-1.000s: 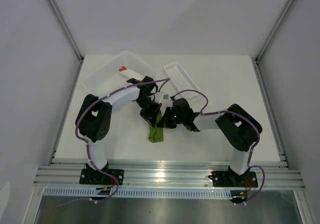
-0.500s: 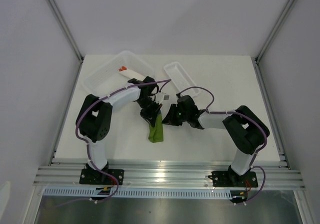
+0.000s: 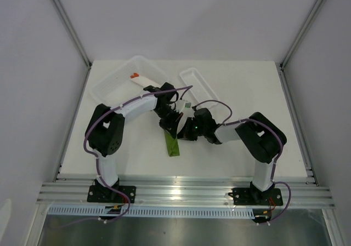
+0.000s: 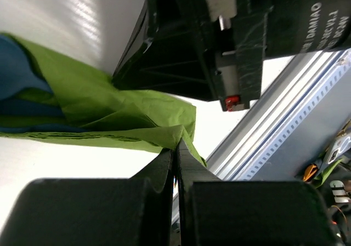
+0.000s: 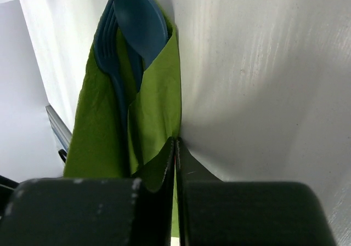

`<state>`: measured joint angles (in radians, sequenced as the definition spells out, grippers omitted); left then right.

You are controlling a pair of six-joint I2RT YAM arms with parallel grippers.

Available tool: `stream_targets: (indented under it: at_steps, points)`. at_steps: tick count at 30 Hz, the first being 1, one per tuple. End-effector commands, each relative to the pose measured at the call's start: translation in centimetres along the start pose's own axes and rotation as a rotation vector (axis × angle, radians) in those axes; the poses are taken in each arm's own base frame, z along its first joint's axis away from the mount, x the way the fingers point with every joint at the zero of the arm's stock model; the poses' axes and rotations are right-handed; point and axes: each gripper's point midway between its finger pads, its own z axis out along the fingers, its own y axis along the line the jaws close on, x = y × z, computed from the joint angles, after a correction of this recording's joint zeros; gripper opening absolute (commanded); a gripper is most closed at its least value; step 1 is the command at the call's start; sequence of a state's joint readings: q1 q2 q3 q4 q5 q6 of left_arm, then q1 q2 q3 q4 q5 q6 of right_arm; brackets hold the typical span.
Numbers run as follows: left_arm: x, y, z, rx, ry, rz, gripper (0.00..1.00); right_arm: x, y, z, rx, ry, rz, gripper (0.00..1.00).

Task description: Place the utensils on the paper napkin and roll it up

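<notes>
The olive-green paper napkin (image 3: 172,145) lies folded lengthwise into a narrow strip at the table's middle, wrapped around the dark blue utensils. In the right wrist view the spoon bowl (image 5: 140,19) and a fork (image 5: 112,57) stick out of the napkin's (image 5: 156,101) far end. My left gripper (image 3: 170,125) is shut on a napkin edge (image 4: 137,112), its tips (image 4: 176,145) pinching the fold. My right gripper (image 3: 184,131) is shut, its tips (image 5: 175,143) on the napkin's edge right beside the left gripper. The right gripper's body (image 4: 219,38) fills the top of the left wrist view.
A clear plastic tray (image 3: 112,84) stands at the back left and holds a white paper roll with orange tips (image 3: 143,79). A clear lid (image 3: 198,85) lies at the back centre. The table's metal rail (image 3: 186,194) runs along the near edge.
The left gripper has shifted slightly right and the right gripper is still beside it at the napkin. The napkin has folded into a narrower strip.
</notes>
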<state>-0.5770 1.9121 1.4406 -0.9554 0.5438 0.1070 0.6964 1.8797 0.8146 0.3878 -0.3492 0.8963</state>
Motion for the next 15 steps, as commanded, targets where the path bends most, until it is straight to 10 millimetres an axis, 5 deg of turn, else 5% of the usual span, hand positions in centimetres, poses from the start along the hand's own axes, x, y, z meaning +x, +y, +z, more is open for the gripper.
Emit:
stream_targets:
  at_steps: [1, 15]
  points:
    - [-1.8, -1.4, 0.5, 0.059, -0.040, 0.016, 0.01, 0.2, 0.1, -0.1, -0.009, -0.013, 0.018, 0.00]
    - [-1.5, -0.4, 3.9, 0.089, 0.006, -0.038, 0.01, 0.6, 1.4, -1.0, -0.025, -0.026, 0.028, 0.00]
